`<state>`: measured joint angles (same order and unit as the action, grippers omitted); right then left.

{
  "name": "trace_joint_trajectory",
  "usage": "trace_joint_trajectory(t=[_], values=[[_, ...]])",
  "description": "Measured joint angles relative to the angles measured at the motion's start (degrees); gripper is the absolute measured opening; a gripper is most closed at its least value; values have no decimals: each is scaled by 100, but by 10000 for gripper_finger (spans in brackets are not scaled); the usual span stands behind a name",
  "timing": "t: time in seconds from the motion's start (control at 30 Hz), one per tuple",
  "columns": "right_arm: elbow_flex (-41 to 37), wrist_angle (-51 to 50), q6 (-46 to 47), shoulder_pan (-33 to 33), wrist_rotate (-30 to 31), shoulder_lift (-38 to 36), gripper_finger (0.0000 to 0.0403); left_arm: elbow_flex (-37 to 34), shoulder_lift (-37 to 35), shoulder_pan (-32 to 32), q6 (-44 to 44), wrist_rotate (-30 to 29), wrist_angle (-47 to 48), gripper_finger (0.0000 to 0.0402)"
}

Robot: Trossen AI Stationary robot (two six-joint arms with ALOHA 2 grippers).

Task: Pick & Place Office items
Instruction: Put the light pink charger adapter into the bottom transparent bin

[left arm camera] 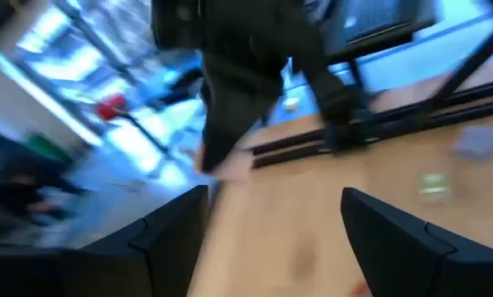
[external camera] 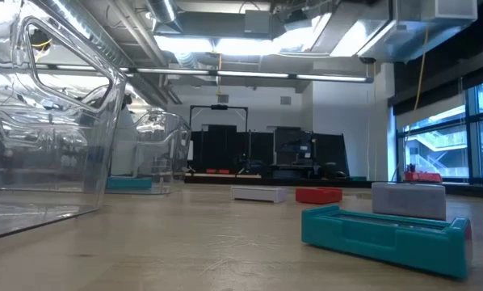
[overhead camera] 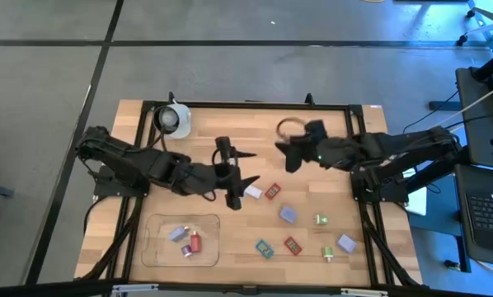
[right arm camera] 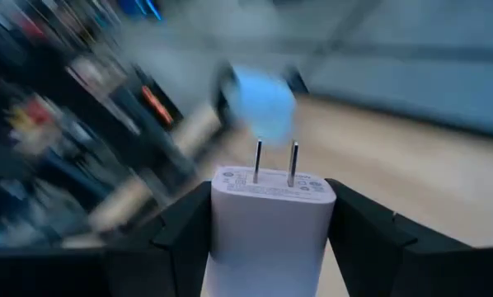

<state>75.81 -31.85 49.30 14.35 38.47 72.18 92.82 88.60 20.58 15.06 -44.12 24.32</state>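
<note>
We see a pale wooden counter (overhead camera: 230, 124) framed by black rails, standing on a grey concrete floor (overhead camera: 230, 49) crossed by dark seams. The left tool (overhead camera: 240, 177) sits near the counter's middle with its fingers (left arm camera: 176, 231) spread apart and nothing between them; just beside its tips lies a small white piece (overhead camera: 252, 192), and a red piece (overhead camera: 272, 191) lies a little beyond that. The right tool (overhead camera: 289, 157) hovers over the far side of the counter, across from the left tool, its jaws clamped on a white plug adapter (right arm camera: 271, 223) whose two metal prongs point outward. Behind the right tool curves a thin loop of its own cable. Well apart from the left tool, toward the near edge, a clear tray (overhead camera: 152, 247) holds a lavender piece (overhead camera: 177, 234) and a red piece (overhead camera: 194, 242). Scattered on the near side of the right tool are the other office items: lavender (overhead camera: 288, 214), green (overhead camera: 321, 220), teal (overhead camera: 265, 248), red (overhead camera: 292, 245). A white cup (overhead camera: 175, 120) stands at the far corner behind the left tool. At counter height we look into a large room with ceiling light strips (external camera: 249, 77), tall windows (external camera: 447, 137), and a teal piece (external camera: 383, 234) close up.
</note>
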Motion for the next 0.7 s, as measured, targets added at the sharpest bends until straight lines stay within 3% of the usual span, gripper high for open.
trace_joint_trajectory(t=[0.13, 0.23, 0.4, 0.7], values=[[156, 1553, -1037, 0, 293, 2, 207, 0, 116, 74, 569, -1230, -625, 273], [161, 2432, -1546, -6, 160, 55, 207, 0, 204, 16, 986, -1786, -1311, 275], [159, 2930, -1832, -17, -298, 204, 207, 2, 221, -59, 1738, -1736, -2040, 276], [155, 3009, -1700, -221, -1807, 321, 208, 2, 223, -158, 2973, -957, -1926, 277]])
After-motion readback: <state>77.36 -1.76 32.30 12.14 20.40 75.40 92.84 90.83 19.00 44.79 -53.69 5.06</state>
